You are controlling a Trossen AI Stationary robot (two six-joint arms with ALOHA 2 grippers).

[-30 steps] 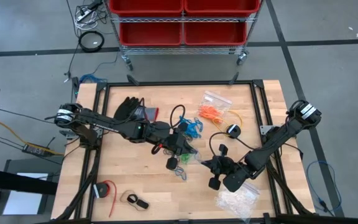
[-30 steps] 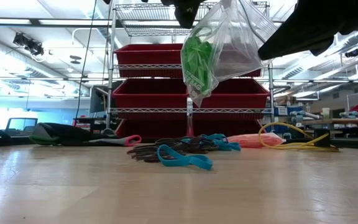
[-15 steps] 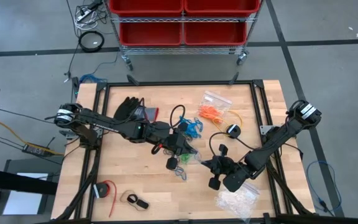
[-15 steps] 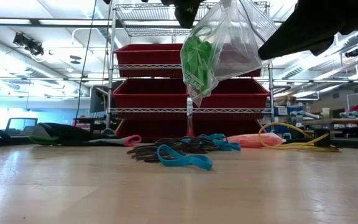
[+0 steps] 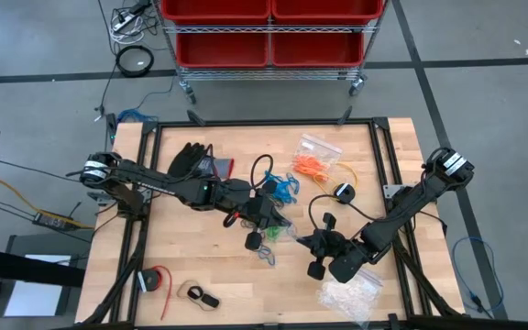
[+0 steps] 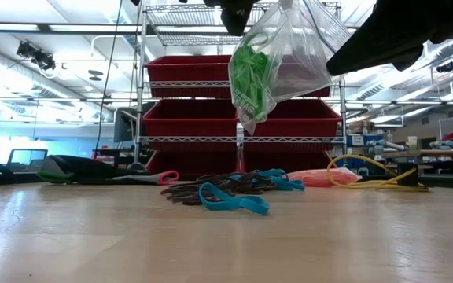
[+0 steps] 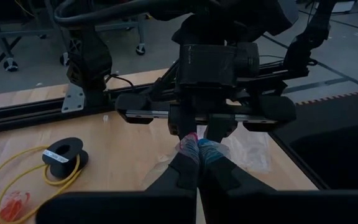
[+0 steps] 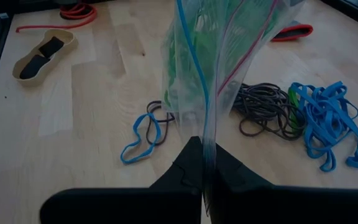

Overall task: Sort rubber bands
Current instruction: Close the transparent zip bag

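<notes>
My right gripper point(image 8: 202, 163) and left gripper point(image 7: 198, 163) each pinch the mouth of one clear plastic zip bag point(image 6: 278, 59) of green rubber bands point(image 6: 249, 75), held above mid-counter. Uneven pulling could tear or drop it. Beneath: one blue heap point(image 8: 325, 121), one black heap point(image 8: 263, 109).

A plastic bag point(image 6: 278, 59) hangs between the left pincer point(image 5: 266, 220) and the right pincer point(image 5: 302, 240), above the desk point(image 5: 191, 266). Rubber bands point(image 8: 316, 121) lie on the desk below it, some inside the bag. A bag of pieces point(image 5: 348, 295) lies in front of the right pincer.
</notes>
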